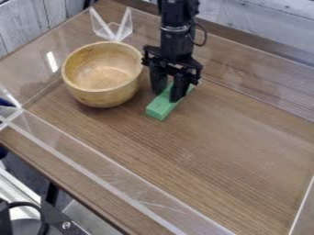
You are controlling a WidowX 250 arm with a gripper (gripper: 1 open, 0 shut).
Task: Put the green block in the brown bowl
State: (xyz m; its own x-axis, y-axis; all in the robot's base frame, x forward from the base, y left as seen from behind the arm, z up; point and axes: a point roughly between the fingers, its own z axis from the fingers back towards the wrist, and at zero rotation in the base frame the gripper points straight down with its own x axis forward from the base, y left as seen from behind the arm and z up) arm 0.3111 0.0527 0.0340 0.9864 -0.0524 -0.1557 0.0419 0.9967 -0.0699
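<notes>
Gripper (170,81) was down at the green block (166,103), black fingers around the block's far part, one on either side as far as the view showed. Jaws stood partly closed, about the block's width apart. Looked like a grip on the block, though the contact itself was too small and dark to confirm

Block lay flat on the wooden tabletop (185,174), near end sticking out from under the gripper toward the camera side, long axis slanted, far end leaning right in view. Far part mostly hidden by the fingers

Brown bowl (103,75) sat upright just left of block and gripper in view, opening up, smooth tan inside visible, block outside it. Clear strips (98,167) ran diagonally across the tabletop at lower left in view. White angular outline (112,25) showed on the wood beyond the bowl. Black cables (22,209) hung at the lower left corner. Arm came in from the top of the view, black, above the block
</notes>
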